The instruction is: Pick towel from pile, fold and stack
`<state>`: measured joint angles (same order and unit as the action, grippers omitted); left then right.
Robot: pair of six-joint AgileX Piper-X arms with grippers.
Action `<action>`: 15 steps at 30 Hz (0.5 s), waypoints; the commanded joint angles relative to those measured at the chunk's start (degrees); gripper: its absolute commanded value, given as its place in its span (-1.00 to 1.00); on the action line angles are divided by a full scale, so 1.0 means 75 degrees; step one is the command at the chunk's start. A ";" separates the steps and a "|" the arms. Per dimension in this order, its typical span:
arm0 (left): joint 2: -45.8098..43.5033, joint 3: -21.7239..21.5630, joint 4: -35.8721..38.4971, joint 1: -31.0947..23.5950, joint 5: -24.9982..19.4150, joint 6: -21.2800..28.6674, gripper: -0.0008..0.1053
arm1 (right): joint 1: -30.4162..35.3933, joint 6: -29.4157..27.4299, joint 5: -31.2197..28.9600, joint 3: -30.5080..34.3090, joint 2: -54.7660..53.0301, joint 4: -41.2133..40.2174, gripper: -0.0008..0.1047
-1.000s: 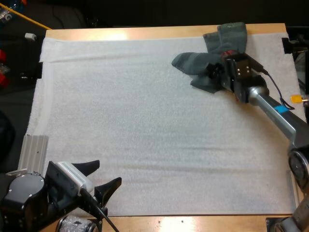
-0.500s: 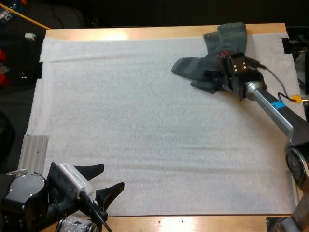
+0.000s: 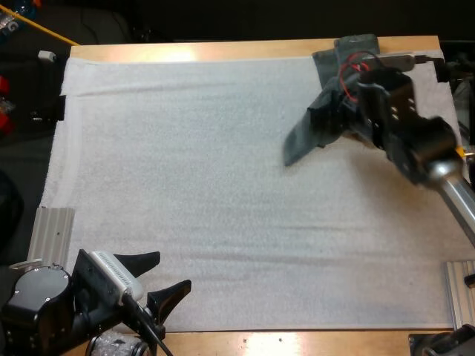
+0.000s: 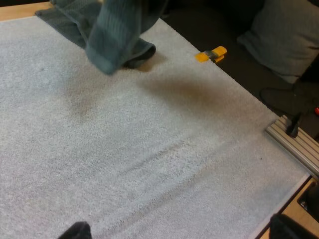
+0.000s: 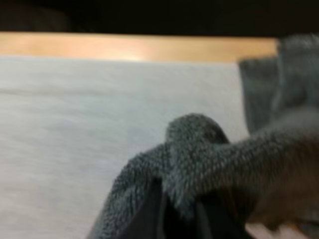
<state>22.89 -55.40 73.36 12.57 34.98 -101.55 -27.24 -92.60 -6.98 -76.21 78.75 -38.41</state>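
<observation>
My right gripper (image 3: 324, 119) is shut on a dark grey-green towel (image 3: 304, 137) and holds it up off the white mat (image 3: 193, 170). The towel hangs down and to the left from the jaws. In the right wrist view a bunched fold of this towel (image 5: 199, 149) is pinched between my dark fingers (image 5: 149, 214). Another towel (image 3: 355, 50) lies crumpled at the mat's far right, behind the arm. My left gripper (image 3: 159, 276) rests open at the mat's near left edge, far from the towel. From the left wrist view the lifted towel (image 4: 117, 35) dangles above the mat.
Ribbed metal rails lie at the mat's near left (image 3: 52, 231) and near right (image 3: 460, 285). An orange clip (image 4: 212, 54) sits just past the mat's right edge. The table's wooden far edge (image 3: 193, 50) runs behind the mat.
My right gripper shut on the towel and rose, lifting it off the mat; it now hangs instead of lying spread. The left arm barely moved.
</observation>
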 commanded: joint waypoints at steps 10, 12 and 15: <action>0.0004 -0.0043 0.0009 0.0015 0.0058 -0.0025 0.30 | -0.1735 0.0545 -0.0005 -0.0081 -0.2009 -0.2054 -0.99; 0.0004 -0.0043 0.0009 0.0015 0.0058 -0.0025 0.30 | -0.2110 0.0783 -0.0005 -0.0081 -0.2203 -0.2545 -0.99; 0.0004 -0.0043 0.0009 0.0015 0.0058 -0.0025 0.30 | -0.2709 0.1418 0.0088 -0.0081 -0.2437 -0.3461 -0.99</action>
<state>22.89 -55.40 73.36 12.57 35.10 -101.55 -47.89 -82.47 -6.59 -76.30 60.93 -63.41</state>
